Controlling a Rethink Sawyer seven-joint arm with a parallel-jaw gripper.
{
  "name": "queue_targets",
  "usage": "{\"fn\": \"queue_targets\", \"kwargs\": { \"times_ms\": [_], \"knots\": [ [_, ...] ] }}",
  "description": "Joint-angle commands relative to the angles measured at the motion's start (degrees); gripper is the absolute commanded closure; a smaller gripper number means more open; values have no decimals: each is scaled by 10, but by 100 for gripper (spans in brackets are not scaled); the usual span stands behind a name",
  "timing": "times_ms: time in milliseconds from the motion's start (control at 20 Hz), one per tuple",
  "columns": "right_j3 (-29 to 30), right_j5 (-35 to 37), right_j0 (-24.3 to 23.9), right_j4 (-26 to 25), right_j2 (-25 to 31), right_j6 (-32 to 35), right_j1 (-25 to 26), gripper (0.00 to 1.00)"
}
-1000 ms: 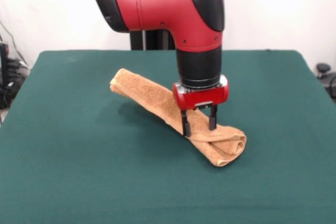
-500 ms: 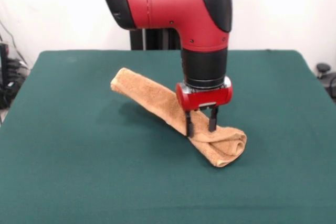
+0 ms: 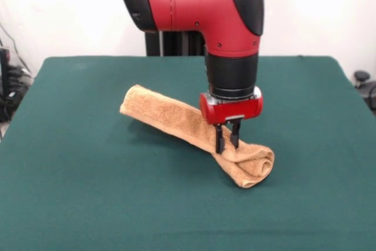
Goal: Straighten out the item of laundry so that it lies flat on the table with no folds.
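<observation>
Front view: the towel point(image 3: 194, 133) lies bunched into a long roll, running from centre-left down to a twisted lump right of centre. The gripper point(image 3: 227, 145), nearly closed, pinches cloth beside that lump. Bare green table point(image 3: 76, 192) surrounds it on every side.

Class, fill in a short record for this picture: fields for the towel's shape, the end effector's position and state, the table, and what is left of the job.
Towel: orange-tan towel, bunched into a long twisted roll, not flat
End effector: end effector over the roll near its thicker end, closed on a pinch of cloth
Table: dark green table, towel lies near its middle
Task status: folds remain; straightening not yet done
</observation>
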Motion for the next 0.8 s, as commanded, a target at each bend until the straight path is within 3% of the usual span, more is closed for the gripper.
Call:
{"fn": "queue_targets", "kwargs": {
  "times_ms": [50, 400, 800],
  "knots": [
    [-23, -93, 26, -11, 18, 92, 130, 100],
    [-15, -64, 40, 7, 6, 103, 113, 100],
    [23, 79, 43, 61, 8, 96, 48, 100]
  ]
}}
